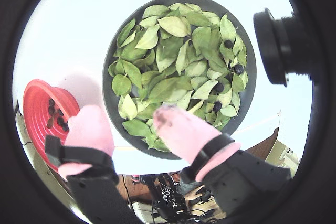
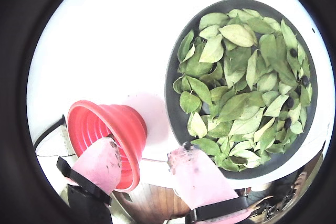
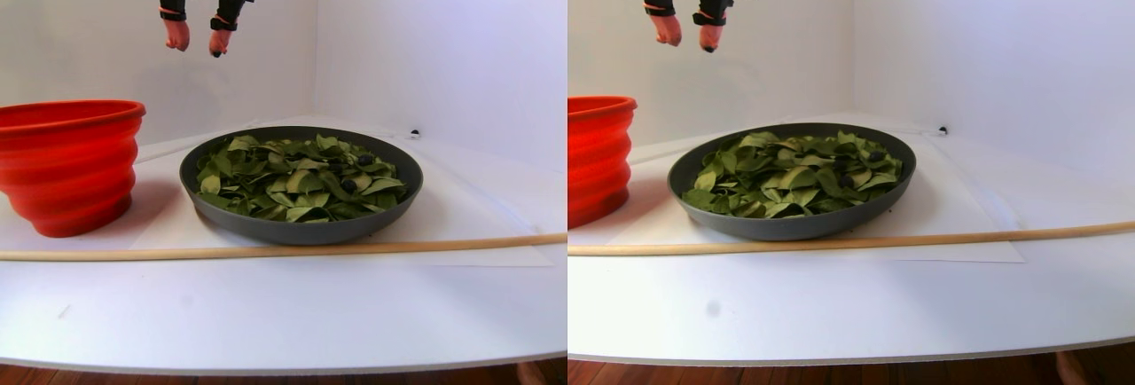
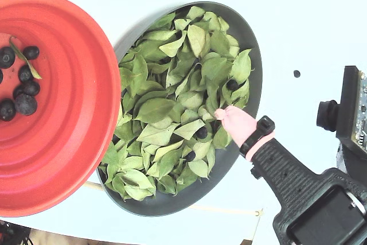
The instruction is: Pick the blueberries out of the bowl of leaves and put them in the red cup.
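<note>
High above the wide dark grey bowl (image 3: pixel 301 225), pink-padded fingers (image 1: pixel 181 129) are being held apart and empty, while small, soft, easily bruised blue-black blueberries (image 1: pixel 239 68) are probably best pinched gently across their middles among light green leaves (image 1: pixel 173 51).

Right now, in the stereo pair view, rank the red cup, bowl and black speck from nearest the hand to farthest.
1. Red cup, below left, and bowl, below right: too close to call.
2. Black speck, far right behind the bowl.
</note>
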Available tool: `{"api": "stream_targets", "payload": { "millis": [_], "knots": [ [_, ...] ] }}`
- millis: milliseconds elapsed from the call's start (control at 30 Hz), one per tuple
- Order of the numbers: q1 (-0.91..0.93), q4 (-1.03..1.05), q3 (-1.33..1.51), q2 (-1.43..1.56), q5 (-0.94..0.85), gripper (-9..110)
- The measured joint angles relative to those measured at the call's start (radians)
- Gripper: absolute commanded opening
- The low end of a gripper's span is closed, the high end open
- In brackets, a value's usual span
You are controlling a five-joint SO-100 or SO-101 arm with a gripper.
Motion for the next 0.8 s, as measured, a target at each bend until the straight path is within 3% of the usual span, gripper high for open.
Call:
{"api": "stream_targets", "payload": {
  "millis": [800],
  "knots": [
    [0.149,-0.041,-0.012,-0.035,-0.083,16]
  ]
}}
